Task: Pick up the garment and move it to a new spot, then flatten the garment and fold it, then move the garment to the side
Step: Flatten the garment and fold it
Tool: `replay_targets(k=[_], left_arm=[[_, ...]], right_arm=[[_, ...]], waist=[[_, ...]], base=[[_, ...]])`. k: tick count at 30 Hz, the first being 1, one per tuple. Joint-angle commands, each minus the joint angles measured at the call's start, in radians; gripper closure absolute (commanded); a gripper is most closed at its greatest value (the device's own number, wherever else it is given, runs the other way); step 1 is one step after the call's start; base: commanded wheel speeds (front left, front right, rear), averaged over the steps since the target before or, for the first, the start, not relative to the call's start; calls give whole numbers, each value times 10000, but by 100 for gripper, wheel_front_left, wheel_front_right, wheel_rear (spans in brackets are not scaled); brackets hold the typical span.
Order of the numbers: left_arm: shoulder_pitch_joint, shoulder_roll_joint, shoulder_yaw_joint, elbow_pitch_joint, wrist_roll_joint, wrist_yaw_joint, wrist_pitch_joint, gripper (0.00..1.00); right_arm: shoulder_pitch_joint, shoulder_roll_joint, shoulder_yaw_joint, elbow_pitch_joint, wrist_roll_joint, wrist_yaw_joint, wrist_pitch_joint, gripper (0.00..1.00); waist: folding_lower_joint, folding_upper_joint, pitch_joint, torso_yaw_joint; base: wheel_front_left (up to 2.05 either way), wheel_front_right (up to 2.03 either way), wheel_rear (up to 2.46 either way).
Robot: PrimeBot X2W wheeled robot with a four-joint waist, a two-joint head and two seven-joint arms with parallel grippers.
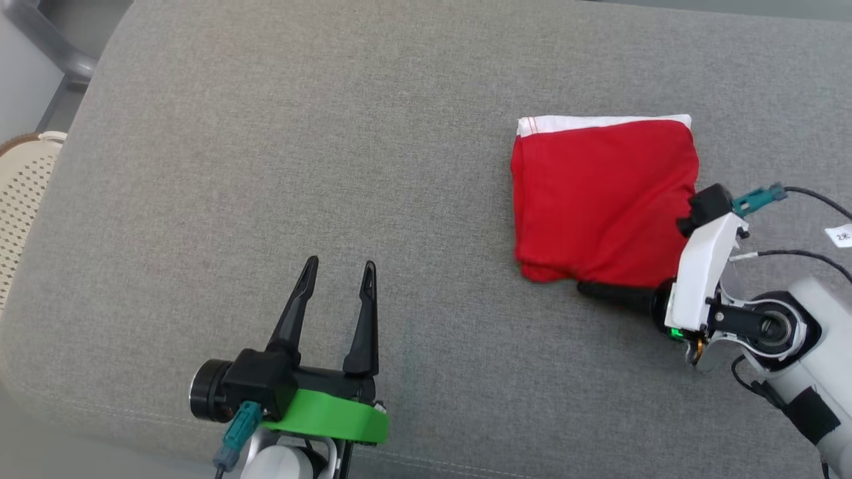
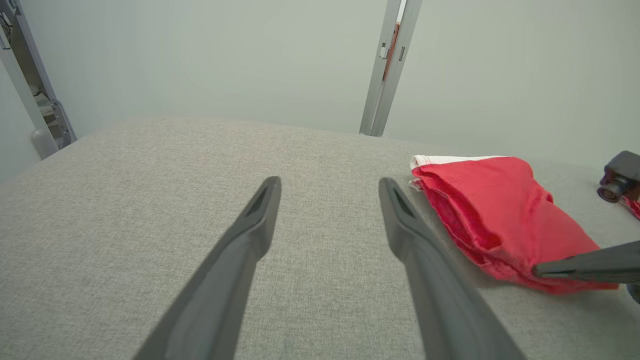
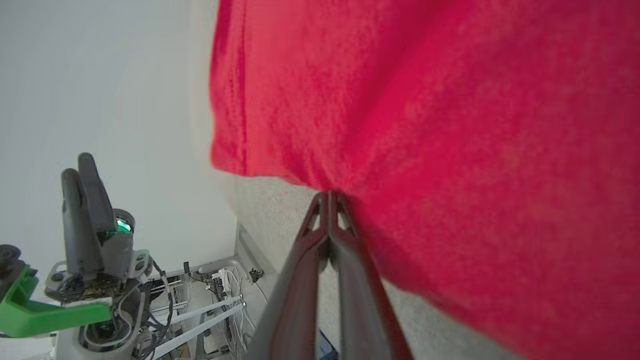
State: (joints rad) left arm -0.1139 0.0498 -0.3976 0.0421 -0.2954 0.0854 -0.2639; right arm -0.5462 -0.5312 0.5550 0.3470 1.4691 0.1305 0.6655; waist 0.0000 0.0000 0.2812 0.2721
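Observation:
The garment (image 1: 602,199) is red with a white band along its far edge, and it lies folded into a rough square on the right part of the grey cushion (image 1: 266,166). My right gripper (image 1: 584,288) comes in low from the right and is shut on the garment's near edge. In the right wrist view its tips (image 3: 330,196) are pressed together where the red cloth (image 3: 450,125) puckers. My left gripper (image 1: 341,265) hovers open at the lower left, well away from the garment (image 2: 500,215), with nothing between its fingers (image 2: 260,215).
A cream perforated basket (image 1: 20,186) stands beyond the cushion's left edge, with a metal frame (image 1: 46,40) behind it. A grey post (image 2: 387,65) rises past the far edge. The cushion's left and middle are bare grey fabric.

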Motion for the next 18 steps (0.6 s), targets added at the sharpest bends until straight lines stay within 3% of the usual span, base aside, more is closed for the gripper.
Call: replay_targets(k=[1,5,12,13,15,16,18], left_arm=[[-78,18,7,23,41,10,2,0],[-28,18,7,53,62,-1,2,0],[213,18,166,123,280,-8,2,0],[270,18,244,128,321,-4,2,0],[393,18,403,141,383,-20,2,0],[461,18,491,144,431,-31,3,0],[590,18,724,144,535,-58,2,0]], right_arm=[[194,-133,-21,-342,156,0,85,100],[407,-291,-423,-1240,319,0,-390,100],[674,-324,-609,-2524,-741,0,-2296,100],[750,-272,-545,-2655,-965,0,-2658,81],[881,-175,-357,-2801,-1282,0,-3223,55],[910,-160,-302,-2840,-1482,0,-3535,4],[999,-66,-44,-2913,-1867,0,-4172,0]], waist=[[0,0,-108,-86],[0,0,-245,-134],[0,0,-700,-219],[0,0,-801,-293],[0,0,-993,-457],[0,0,-1082,-543],[0,0,-1288,-766]], base=[[0,0,0],[0,0,0],[0,0,0],[0,0,0],[0,0,0],[0,0,0],[0,0,0]])
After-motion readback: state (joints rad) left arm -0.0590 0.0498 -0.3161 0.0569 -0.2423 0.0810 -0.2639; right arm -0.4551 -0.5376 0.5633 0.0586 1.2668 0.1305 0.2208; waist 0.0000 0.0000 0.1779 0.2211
